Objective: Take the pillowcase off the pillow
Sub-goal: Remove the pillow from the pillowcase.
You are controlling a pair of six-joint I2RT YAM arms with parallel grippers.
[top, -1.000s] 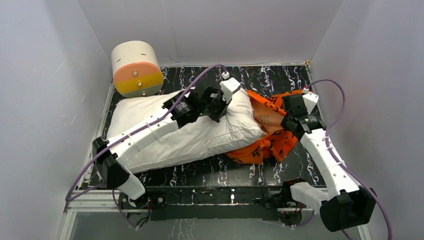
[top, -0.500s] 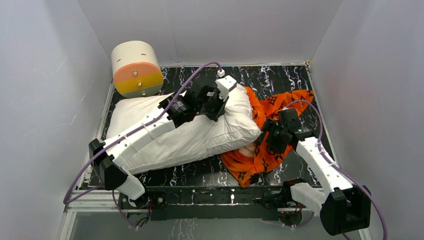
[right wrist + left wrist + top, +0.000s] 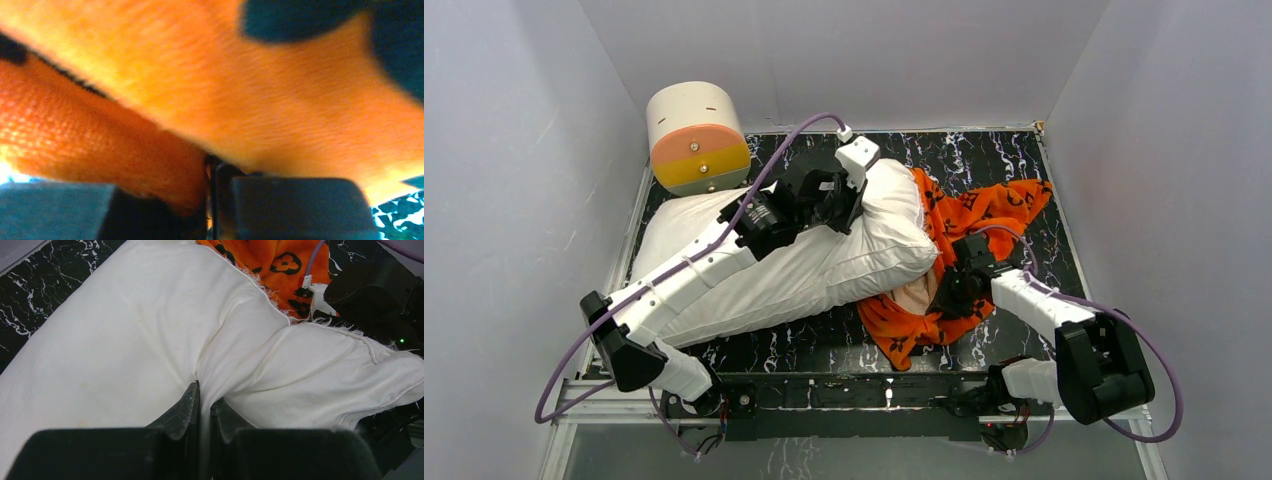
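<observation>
Right claw (image 3: 949,290): is pressing into orange folds by the counter's (image 3: 824,345) near edge, right of centre. Fabric is filling its own view, so I cannot tell whether its jaws are apart or gripping.
Pillowcase (image 3: 984,210): is lying crumpled over the counter's right half, trailing from the near edge toward the far-right corner, with its pale inside showing beside the right claw.
What it is holding: seemingly almost nothing. The pillow (image 3: 874,250) is touching its mouth with its right end, and whether a corner is sitting inside is hidden.
Left claw (image 3: 202,390): jaws together, pinching a fold of the pillow's white fabric, probably anchoring it against a pull on the pillowcase.
Pillow: is lying diagonally from the near-left toward the centre, mostly bare.
Cylinder (image 3: 694,135): is resting in the far-left corner, just beside the pillow's end.
</observation>
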